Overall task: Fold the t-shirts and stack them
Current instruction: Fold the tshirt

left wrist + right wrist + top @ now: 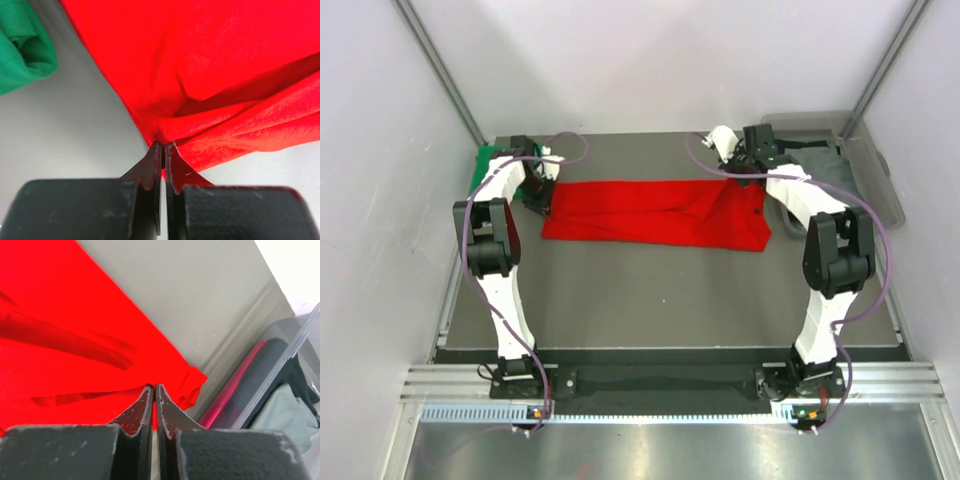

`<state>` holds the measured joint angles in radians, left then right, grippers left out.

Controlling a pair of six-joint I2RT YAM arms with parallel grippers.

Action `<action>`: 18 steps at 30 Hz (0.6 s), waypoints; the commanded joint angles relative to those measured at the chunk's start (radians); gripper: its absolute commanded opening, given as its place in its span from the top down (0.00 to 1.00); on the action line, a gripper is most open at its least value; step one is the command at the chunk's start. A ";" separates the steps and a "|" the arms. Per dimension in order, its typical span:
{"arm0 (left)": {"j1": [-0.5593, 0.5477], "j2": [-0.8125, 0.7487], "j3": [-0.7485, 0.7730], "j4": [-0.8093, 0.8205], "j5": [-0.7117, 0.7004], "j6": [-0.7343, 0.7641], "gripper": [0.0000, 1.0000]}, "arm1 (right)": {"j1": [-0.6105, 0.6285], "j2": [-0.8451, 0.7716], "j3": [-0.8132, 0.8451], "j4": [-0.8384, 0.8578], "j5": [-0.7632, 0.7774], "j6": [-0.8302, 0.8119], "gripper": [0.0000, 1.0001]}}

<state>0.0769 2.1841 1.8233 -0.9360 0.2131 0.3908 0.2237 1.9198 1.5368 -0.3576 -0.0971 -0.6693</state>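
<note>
left tool (pixel 163 145) and right tool (pixel 153 387) extended far forward, each clamped on red t-shirt (pixel 650 212)

A t-shirt (pixel 655 212) spans the table (pixel 670 290); a second t-shirt (pixel 478 172) lies left; a bin (pixel 878 168), right.

Bright, even light; soft close-up focus
</note>
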 commanded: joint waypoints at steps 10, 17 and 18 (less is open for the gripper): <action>-0.009 -0.049 0.019 0.103 -0.044 -0.078 0.50 | -0.026 0.061 0.079 0.126 0.071 0.117 0.64; -0.072 -0.300 -0.244 0.294 -0.113 -0.054 0.35 | -0.026 -0.153 -0.139 0.189 -0.048 0.172 0.55; -0.074 -0.337 -0.280 0.349 -0.098 -0.046 0.36 | -0.021 -0.153 -0.142 0.137 -0.073 0.171 0.56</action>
<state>0.0334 2.0075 1.6142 -0.7464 0.1230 0.3214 0.2081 1.8511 1.4010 -0.2325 -0.0814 -0.5369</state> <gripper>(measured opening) 0.644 0.446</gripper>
